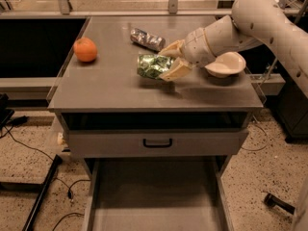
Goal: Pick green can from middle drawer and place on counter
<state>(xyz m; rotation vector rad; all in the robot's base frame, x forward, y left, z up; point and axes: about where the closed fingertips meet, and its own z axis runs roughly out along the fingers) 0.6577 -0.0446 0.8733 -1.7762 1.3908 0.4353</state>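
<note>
The green can with its mottled leafy print lies sideways in my gripper, whose two tan fingers close on it from the right. It hangs just above the middle of the grey counter. My white arm reaches in from the upper right. The middle drawer stands pulled out at the bottom of the view, and its flat grey floor is bare.
An orange sits at the counter's left. A silver-grey can lies on its side at the back. A white bowl sits at the right edge. A shut drawer front with a black handle is below the counter.
</note>
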